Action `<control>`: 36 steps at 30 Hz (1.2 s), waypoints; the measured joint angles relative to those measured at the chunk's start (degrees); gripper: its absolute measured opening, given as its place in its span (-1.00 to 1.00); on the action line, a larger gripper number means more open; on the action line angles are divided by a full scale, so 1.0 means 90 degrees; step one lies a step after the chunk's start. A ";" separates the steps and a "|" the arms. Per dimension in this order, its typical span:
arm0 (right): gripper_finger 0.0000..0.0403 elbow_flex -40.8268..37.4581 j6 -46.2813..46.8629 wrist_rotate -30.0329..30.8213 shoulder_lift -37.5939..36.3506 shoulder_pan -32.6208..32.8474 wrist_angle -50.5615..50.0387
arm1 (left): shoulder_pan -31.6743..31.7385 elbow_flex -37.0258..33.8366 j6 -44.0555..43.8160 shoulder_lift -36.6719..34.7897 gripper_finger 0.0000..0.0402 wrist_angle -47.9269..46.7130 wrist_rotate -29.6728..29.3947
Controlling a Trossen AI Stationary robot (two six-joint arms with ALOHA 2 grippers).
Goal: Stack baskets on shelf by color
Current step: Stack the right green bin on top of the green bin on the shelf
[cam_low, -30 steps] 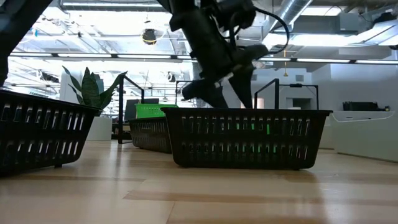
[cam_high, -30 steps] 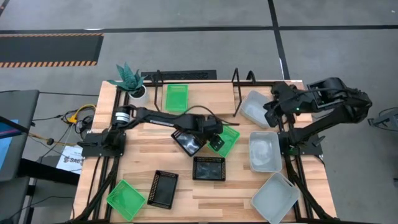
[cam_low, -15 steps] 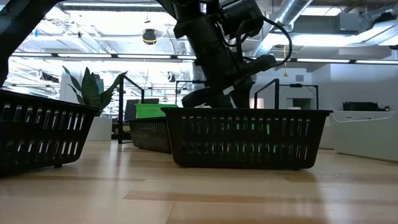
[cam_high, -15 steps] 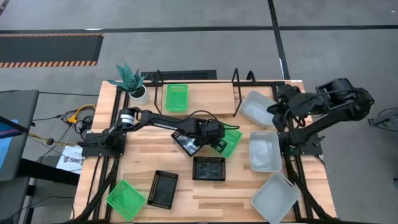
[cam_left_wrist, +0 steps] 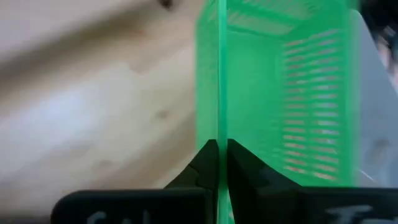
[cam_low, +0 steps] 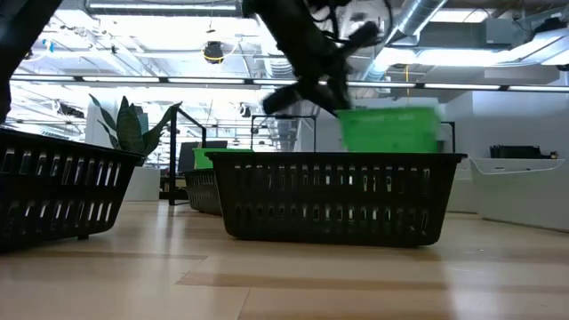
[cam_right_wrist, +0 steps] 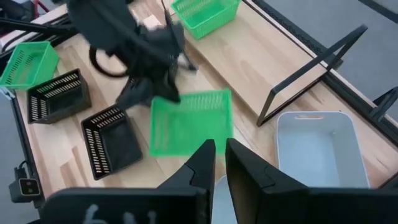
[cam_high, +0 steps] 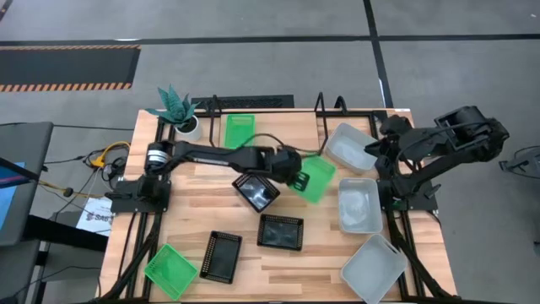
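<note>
Baskets are being sorted by colour, and the step in hand is carrying a green basket (cam_high: 314, 178) toward the shelf (cam_high: 278, 135): the left gripper (cam_high: 295, 176) has its fingers pinched shut on one wall of that basket, which hangs clear of the tabletop near the middle of the table, just in front of the shelf. One green basket (cam_high: 240, 132) already sits on the shelf toward its left end, and a third green basket (cam_high: 170, 271) lies at the table's near left corner. Three black baskets (cam_high: 256, 192) and the white baskets (cam_high: 359, 205) are still off the shelf. The right gripper (cam_right_wrist: 215, 163) waits above the white baskets on the right side, fingers nearly together and holding nothing. Next, I judge, the held basket must be levelled, brought over the shelved green one and nested squarely into it before letting go.
</note>
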 joint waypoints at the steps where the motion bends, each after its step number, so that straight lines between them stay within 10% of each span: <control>1: -0.69 0.0000 0.0001 0.0049 -0.0013 0.0006 0.0000 | 0.0026 0.0018 -0.0008 -0.0156 -1.00 -0.0299 -0.0146; 13: -0.69 0.0000 -0.0168 0.0469 -0.0007 -0.0002 -0.0002 | 0.0759 0.0107 -0.0923 -0.2035 -1.00 -0.3971 -0.2720; 36: -0.69 0.0000 -0.0193 0.0612 0.0022 -0.0002 0.0004 | 0.2023 -0.0679 -0.0815 -0.2007 -1.00 -0.3946 -0.2137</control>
